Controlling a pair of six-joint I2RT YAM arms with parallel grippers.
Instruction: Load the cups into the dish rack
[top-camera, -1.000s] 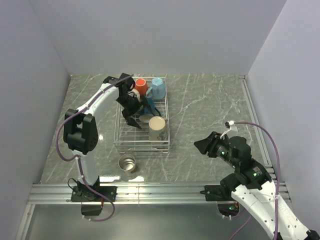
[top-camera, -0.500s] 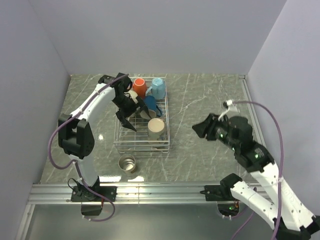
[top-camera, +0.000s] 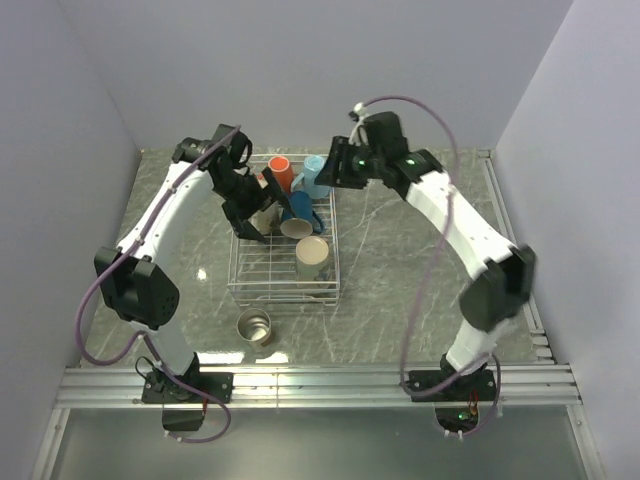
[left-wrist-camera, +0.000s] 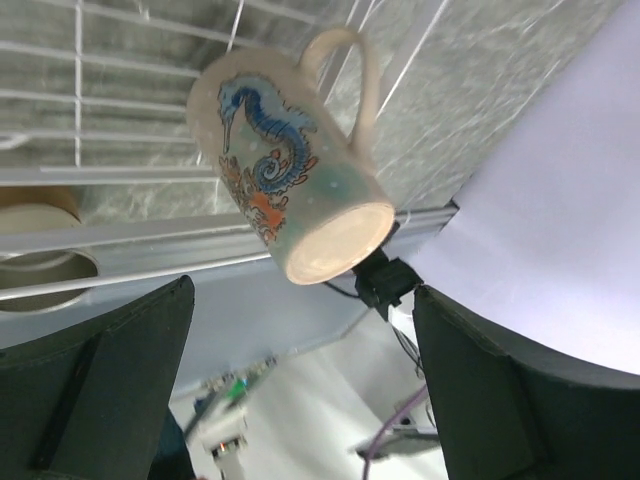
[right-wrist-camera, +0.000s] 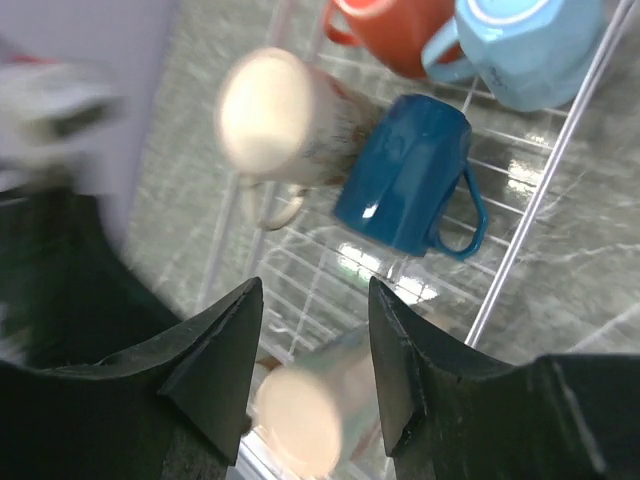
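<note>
While the left fingers (left-wrist-camera: 100, 400) hang wide apart with nothing between them, the beige cup (left-wrist-camera: 290, 190) with its seahorse print stands upside down on the wires of the dish rack (top-camera: 262, 272), just beyond the fingertips and untouched. The right fingers (right-wrist-camera: 215, 370) are parted and empty too, hovering at the rack's far right corner above the dark blue cup (right-wrist-camera: 405, 175), which lies on its side beside a white one. The orange cup (top-camera: 281, 172) and light blue cup (top-camera: 315, 175) sit side by side against the far rim, and the beige cup (top-camera: 313, 257) hugs the right rim nearer the front. Bare wire shows in the near left part of the rack. The steel cup (top-camera: 254, 327) stands outside on the tabletop (top-camera: 420, 250), just off the near edge — and open tabletop runs from the right rim to the wall.
</note>
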